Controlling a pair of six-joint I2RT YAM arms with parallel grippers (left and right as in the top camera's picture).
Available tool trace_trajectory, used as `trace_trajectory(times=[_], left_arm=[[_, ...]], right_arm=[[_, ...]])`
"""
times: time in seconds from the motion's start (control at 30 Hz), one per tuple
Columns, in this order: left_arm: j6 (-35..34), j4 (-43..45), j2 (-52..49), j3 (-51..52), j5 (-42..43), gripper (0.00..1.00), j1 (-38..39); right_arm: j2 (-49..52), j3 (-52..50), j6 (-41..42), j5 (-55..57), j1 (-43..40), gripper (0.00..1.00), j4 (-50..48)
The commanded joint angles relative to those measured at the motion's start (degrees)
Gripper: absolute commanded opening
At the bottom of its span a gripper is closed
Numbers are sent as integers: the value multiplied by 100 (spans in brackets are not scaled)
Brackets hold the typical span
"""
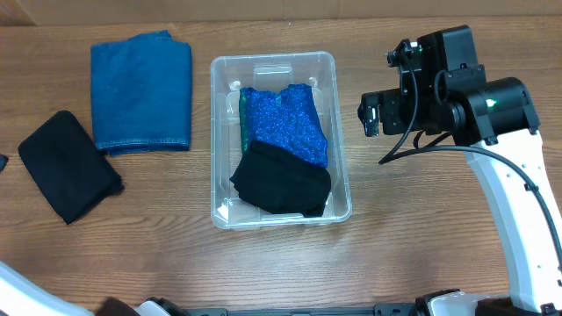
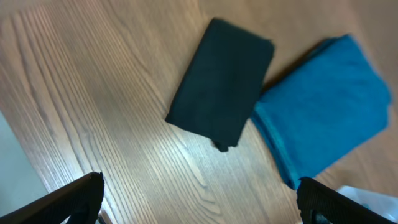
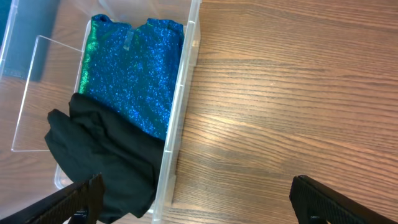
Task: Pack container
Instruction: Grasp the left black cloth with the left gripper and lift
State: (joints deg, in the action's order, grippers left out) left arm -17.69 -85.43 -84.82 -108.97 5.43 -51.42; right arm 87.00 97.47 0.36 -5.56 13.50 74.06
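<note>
No text, brand, number or sign can be read in any of the three views. The container (image 1: pixel 272 58) shows no legible label, and the wooden table (image 1: pixel 421 246) bears no markings.

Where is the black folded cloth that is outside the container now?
The black folded cloth lies at the far left of the overhead view, beside the folded denim, apart from the container.
</note>
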Motion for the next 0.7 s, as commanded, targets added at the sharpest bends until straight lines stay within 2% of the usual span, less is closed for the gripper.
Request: trace_trajectory(times=[0.0,0.2,0.23,0.3,0.4,0.47,0.6,0.67], left_arm=[[-28,85,-1250,101,-164,100,-81],[393,638,-2894,101,-13,100,-234],[835,876,-3427,101,525,100,-234],[1309,1058,-3934,101,1038,100,-234],[1604,1410,-4616,101,1318,100,-234],[1980,1648,-4948,101,1941,100,-234],[2247,1906,-5466,101,2542,99,-175],[2328,1827,-5587,101,2778,71,-142]], right_arm=[[-9,-90,-20,-7,-9,100,-50],[-9,-111,-31,-7,-9,100,-68],[-9,-116,-33,-7,-9,100,-57],[-9,-116,-33,-7,-9,100,-22],[-9,-116,-31,-9,-9,100,35],[-9,-116,-28,-11,-7,100,48],[-9,-116,-26,-11,-7,100,44],[-9,-116,-9,-11,-7,100,44]])
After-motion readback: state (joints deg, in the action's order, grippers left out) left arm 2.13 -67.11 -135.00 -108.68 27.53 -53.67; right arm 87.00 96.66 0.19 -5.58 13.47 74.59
